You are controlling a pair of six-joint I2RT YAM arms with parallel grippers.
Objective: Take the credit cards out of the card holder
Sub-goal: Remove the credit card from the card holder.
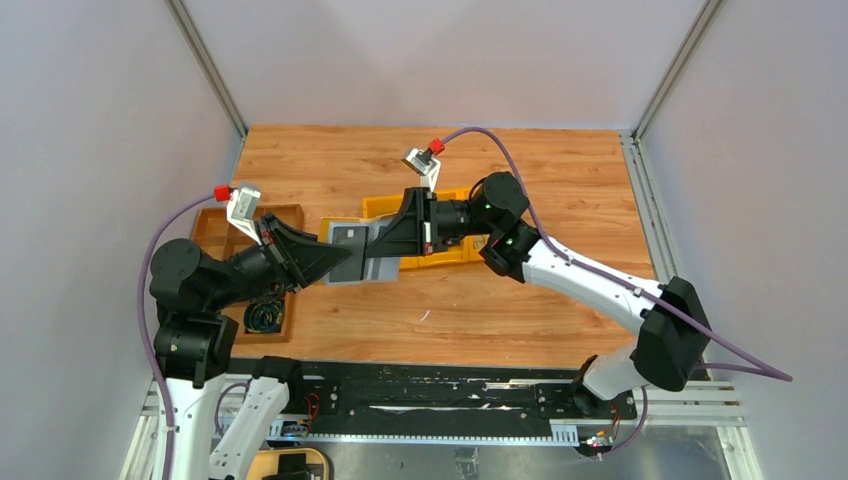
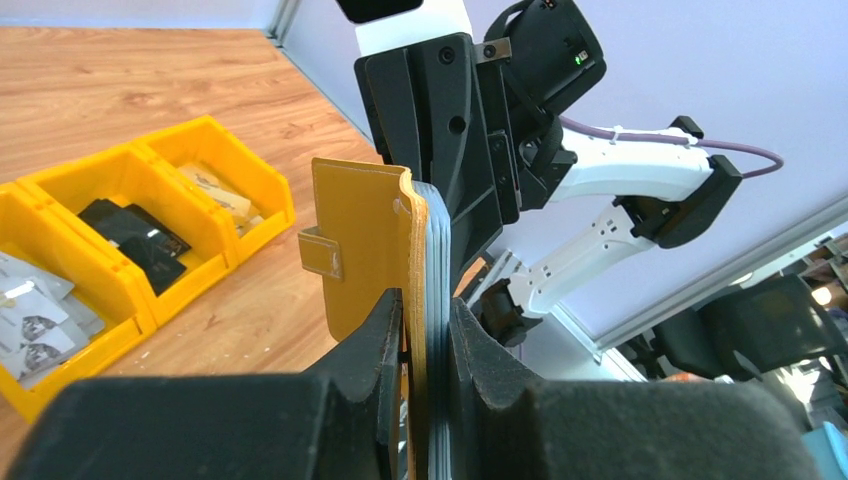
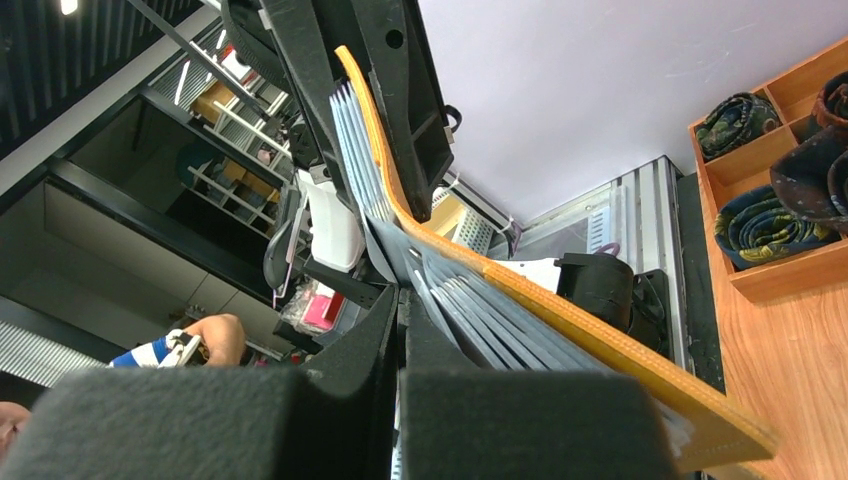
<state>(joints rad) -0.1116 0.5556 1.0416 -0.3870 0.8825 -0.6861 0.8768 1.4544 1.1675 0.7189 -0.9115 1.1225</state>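
The card holder (image 1: 352, 243) hangs open above the surface (image 1: 480, 300), stretched between both arms. The left claw (image 2: 428, 310) clamps one half of it, mustard cover and grey pockets together. The right claw (image 3: 400, 300) is clenched tight among the grey leaves, on what I cannot tell. The holder looks light and floppy, so brace the cover and pinch a card's exposed edge.

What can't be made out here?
Top view: left end effector and right end effector cover the card holder; dark card partly hidden.
Right wrist: edge-on grey layers in the pinch; card or pocket lining, cannot tell.
Left wrist: fingers hide the card holder's lower part; yellow bin cut by left edge.
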